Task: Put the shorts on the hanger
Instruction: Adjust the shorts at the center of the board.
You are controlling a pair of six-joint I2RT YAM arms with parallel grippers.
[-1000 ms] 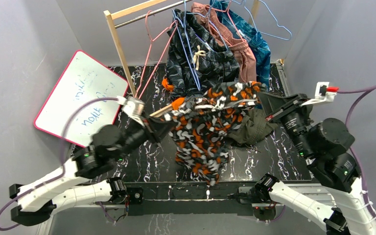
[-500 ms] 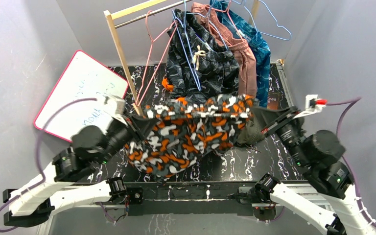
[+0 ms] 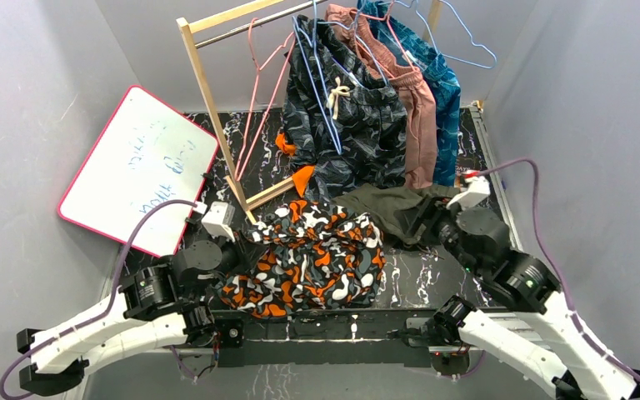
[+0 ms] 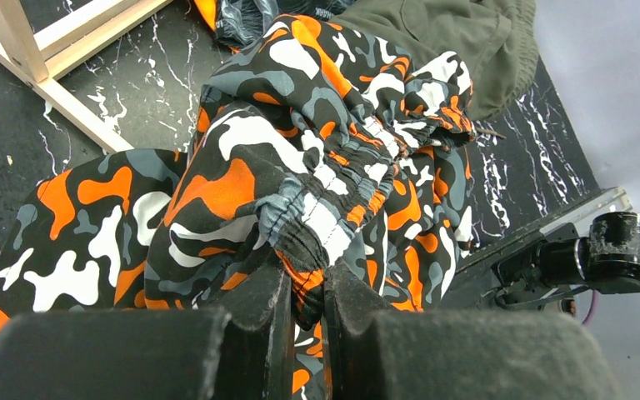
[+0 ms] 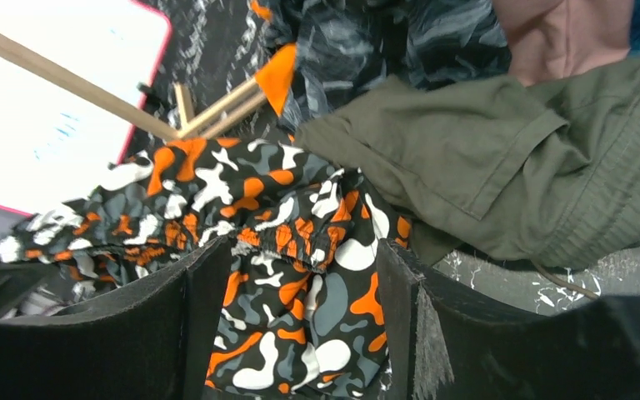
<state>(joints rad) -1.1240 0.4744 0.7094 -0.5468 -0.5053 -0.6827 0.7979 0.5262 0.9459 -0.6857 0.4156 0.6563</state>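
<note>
Dropped from the taut, raised span they held half a second ago, the shorts (image 3: 308,258) now lie in a crumpled heap on the bench (image 3: 433,275), left of centre and close to its near edge. Both arms have come down and drawn toward the near side with them.

The left fingers (image 4: 271,312) are pressed together on a fold of the elastic waistband at the heap's near-left side. The right fingers (image 5: 400,300) have let go. They stand wide apart and hold nothing, poised above the heap's right edge, with camouflage cloth showing in the gap between them.

At the back right, the heap touches the plain olive shorts (image 3: 392,208), which lie partly under its edge. At the back left, the wooden foot of the clothes rack (image 3: 208,92) sits just beside the cloth. Bare black bench shows to the right of the heap, between it and the right arm, and in a narrow strip along the near rail.

The light-blue hanger (image 3: 483,41) hangs on the rail at the far right, well apart from the shorts. The navy shorts (image 3: 342,125) and other hung garments fill the rail between it and the pink hangers (image 3: 254,92). A whiteboard (image 3: 137,167) leans at the far left.
</note>
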